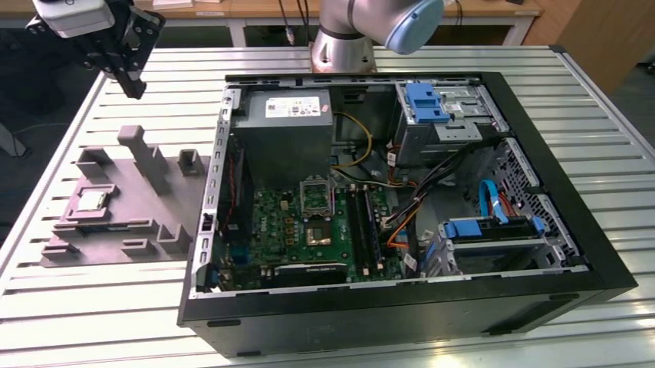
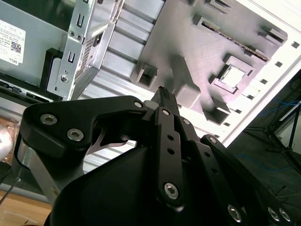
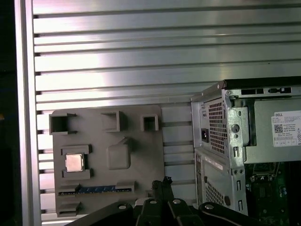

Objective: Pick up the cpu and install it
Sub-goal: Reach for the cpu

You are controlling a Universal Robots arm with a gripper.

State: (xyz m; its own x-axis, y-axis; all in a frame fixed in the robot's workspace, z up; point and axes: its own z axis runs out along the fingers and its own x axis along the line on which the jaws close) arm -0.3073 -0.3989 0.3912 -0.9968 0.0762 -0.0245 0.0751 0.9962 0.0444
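The cpu (image 1: 92,201) is a small silvery square lying flat in a pocket of the grey moulded tray (image 1: 128,230), at the exterior view's left. It also shows in both wrist views (image 2: 233,76) (image 3: 74,162). My gripper (image 1: 133,88) hangs high above the table, beyond the tray's far end and well apart from the cpu. Its fingertips (image 2: 163,92) (image 3: 161,182) are pressed together with nothing between them. The silver-framed motherboard socket (image 1: 315,195) sits inside the open computer case (image 1: 553,253).
The open black case lies on the slatted metal table (image 1: 82,307), to the right of the tray. Inside are a grey power supply (image 1: 287,123), drive cages with blue clips (image 1: 428,103) and cables. A memory stick (image 3: 96,189) rests in a tray slot.
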